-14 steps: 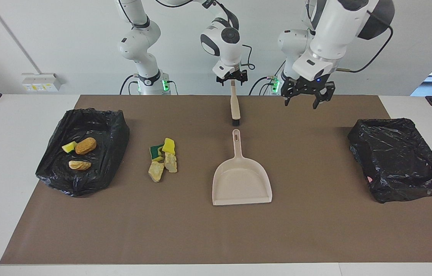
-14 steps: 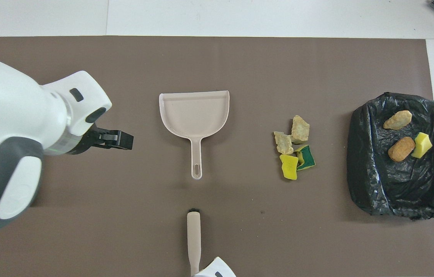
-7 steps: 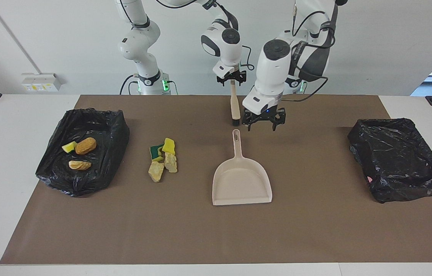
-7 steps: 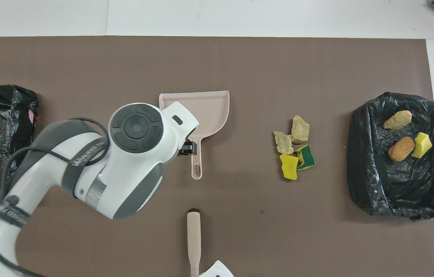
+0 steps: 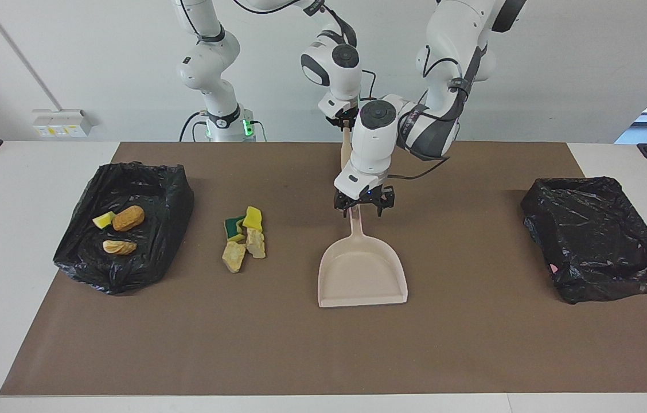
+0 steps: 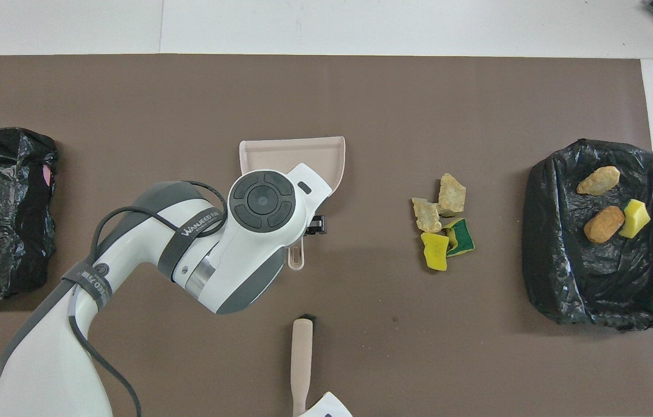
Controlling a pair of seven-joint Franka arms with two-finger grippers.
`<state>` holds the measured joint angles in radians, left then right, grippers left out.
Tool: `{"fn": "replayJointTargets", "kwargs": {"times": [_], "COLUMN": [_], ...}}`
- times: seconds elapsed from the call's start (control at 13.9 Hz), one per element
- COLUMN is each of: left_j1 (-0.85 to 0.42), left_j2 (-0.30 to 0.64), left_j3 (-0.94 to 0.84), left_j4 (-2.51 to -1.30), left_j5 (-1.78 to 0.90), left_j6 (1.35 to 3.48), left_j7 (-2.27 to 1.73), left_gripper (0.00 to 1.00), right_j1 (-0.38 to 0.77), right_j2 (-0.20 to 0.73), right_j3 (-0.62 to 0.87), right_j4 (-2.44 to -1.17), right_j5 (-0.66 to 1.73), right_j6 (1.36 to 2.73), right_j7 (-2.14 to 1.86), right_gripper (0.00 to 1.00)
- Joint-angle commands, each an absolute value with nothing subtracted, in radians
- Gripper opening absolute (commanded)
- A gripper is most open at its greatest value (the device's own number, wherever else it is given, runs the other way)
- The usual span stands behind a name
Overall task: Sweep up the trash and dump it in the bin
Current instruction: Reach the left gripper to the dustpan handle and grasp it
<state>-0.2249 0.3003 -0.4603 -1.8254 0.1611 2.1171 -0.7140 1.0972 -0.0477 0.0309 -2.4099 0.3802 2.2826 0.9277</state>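
Dustpan handle tip hidden in facing view, seemingly under left pincer.

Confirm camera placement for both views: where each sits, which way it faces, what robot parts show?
Facing view: high across the table, looking at the robots; both arms cut off at the top, right gripper on the brush, left gripper at the dustpan handle.
Overhead view: above the robots' end, looking steeply down; left arm over the dustpan, only a sliver of the right.
Shared: dustpan, brush, loose trash, both bins, half a turn apart.

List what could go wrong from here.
The open left gripper straddles the thin handle of the flat beige plastic dustpan; an off-centre close could skew the pan. The left wrist crowds the beige-handled, black-bristled brush hanging from the shut right gripper; lifting may knock it.
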Motion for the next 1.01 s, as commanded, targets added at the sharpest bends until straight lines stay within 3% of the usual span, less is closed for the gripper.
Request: {"fn": "replayJointTargets", "kwargs": {"times": [0.0, 0.29, 0.65, 0.79, 0.94], "left_j1": [-0.23, -0.235, -0.233, -0.233, -0.233], "left_j2": [0.324, 0.345, 0.365, 0.365, 0.364], "left_j3": [-0.457, -0.457, -0.457, -0.457, -0.457], "left_j4": [-1.819, -1.822, -1.824, -1.827, -1.83], "left_j5": [0.181, 0.183, 0.181, 0.181, 0.181], "left_j6": [2.157, 2.164, 2.198, 2.191, 2.189], "left_j7": [-0.736, -0.736, -0.735, -0.733, -0.73], "left_gripper": [1.0, 0.98, 0.93, 0.84, 0.62], "right_j1": [1.094, 1.066, 0.921, 0.844, 0.758], "right_j2": [-0.038, -0.09, -0.28, -0.342, -0.389], "right_j3": [0.026, 0.017, 0.02, 0.02, 0.02], "right_j4": [-2.404, -2.404, -2.404, -2.405, -2.404], "right_j5": [0.382, 0.324, 0.256, 0.226, 0.19], "right_j6": [2.284, 2.192, 1.946, 1.847, 1.766], "right_j7": [0.933, 0.943, 0.865, 0.787, 0.715], "right_gripper": [0.0, 0.0, 0.0, 0.0, 0.0]}}
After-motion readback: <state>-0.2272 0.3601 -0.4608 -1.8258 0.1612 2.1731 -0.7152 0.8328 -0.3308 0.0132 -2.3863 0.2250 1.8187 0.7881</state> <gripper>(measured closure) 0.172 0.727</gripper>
